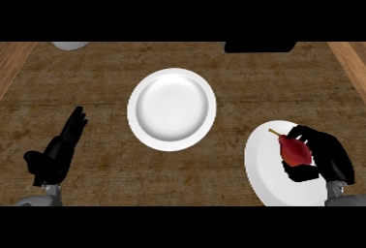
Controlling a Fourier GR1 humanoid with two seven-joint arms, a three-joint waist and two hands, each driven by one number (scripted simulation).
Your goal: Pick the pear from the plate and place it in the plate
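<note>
A dark red pear (294,150) with a thin stem lies on a white plate (268,181) at the lower right of the head view. My right hand (327,157) is curled round the pear, its fingers above and its thumb below. A second white plate (172,109) with nothing on it sits at the counter's middle, up and to the left of the pear. At the lower left my left hand (58,149) rests open with straight fingers pointing up.
The counter (93,87) is dark brown wood with lighter wooden strips at both side edges. A pale round object (70,45) shows at the top left edge. A black block (260,46) sits at the top right edge.
</note>
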